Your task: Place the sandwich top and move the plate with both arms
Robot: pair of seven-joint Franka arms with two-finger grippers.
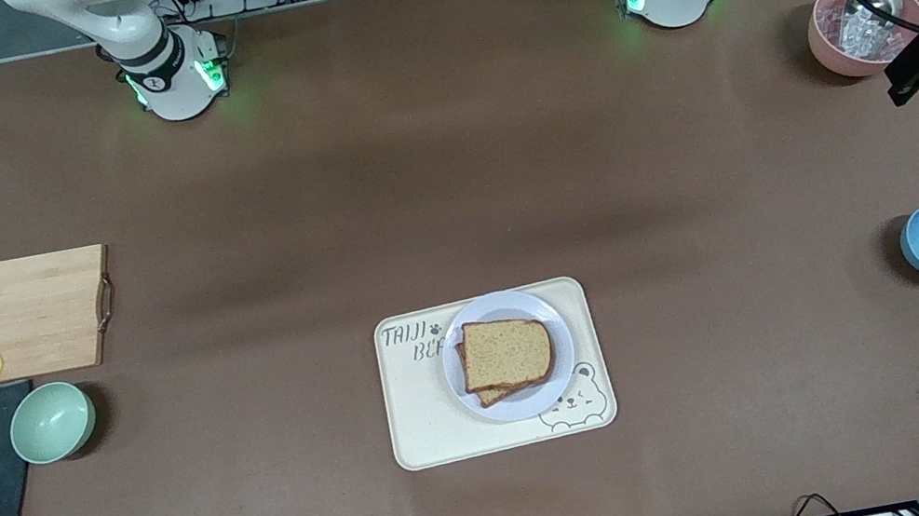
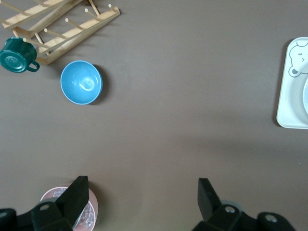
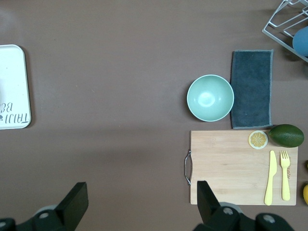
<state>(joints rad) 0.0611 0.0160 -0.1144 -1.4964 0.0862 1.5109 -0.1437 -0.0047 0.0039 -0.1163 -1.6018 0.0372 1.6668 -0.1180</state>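
Tray (image 1: 415, 436) nearest, carrying plate (image 1: 559, 380) with sandwich top (image 1: 506, 352) on it. Left end effector (image 2: 142, 195) spread over pink bowl (image 1: 830, 55); right end effector (image 3: 139, 197) spread over cutting board (image 1: 30, 315).

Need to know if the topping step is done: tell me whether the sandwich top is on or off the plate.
On. The sandwich top lies flat over another slice on the plate.
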